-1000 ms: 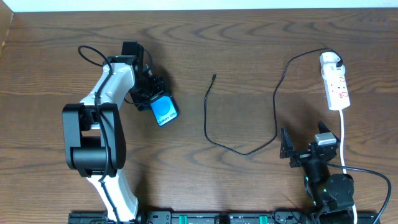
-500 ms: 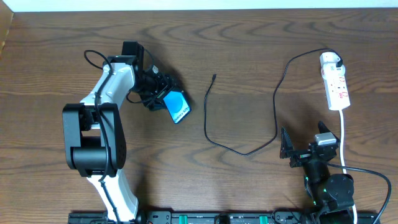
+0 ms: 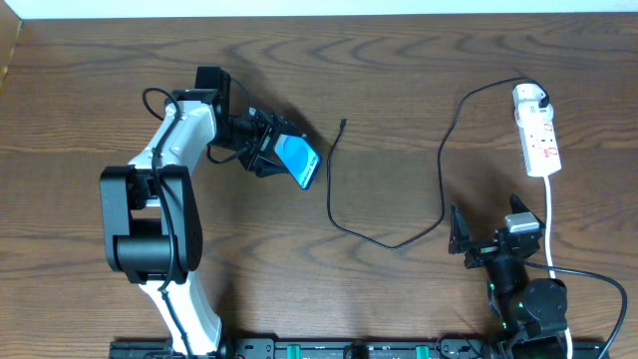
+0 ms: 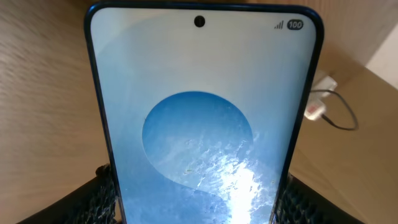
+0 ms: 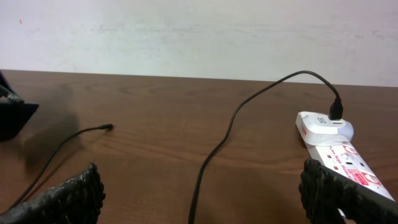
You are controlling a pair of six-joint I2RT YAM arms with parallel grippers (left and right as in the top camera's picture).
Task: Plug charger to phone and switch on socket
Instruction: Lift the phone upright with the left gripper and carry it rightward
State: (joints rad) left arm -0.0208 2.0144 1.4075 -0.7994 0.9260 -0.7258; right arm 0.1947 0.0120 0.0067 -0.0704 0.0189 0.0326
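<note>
My left gripper (image 3: pixel 271 152) is shut on the phone (image 3: pixel 300 161), holding it by its long edges with the lit blue screen tilted up. In the left wrist view the phone (image 4: pixel 199 118) fills the frame between the fingers (image 4: pixel 99 194). The charger (image 3: pixel 332 189), a thin black cable, lies in the table's middle. Its plug tip (image 3: pixel 342 124) is just right of the phone and apart from it. The cable runs to the white socket (image 3: pixel 536 132) at the far right. My right gripper (image 3: pixel 496 223) stands open near the front right. In its own view the cable (image 5: pixel 217 155) passes between its fingers (image 5: pixel 74 194), untouched.
A thicker white cord (image 3: pixel 551 224) runs from the socket (image 5: pixel 333 140) towards the front edge, past my right arm. A pale wall stands behind the table's far edge. The dark shape at the left of the right wrist view is my left gripper (image 5: pixel 12 115).
My left gripper has carried the phone to the right, towards the cable's plug tip, turning it on the way. The right arm, cable and socket have stayed still.
</note>
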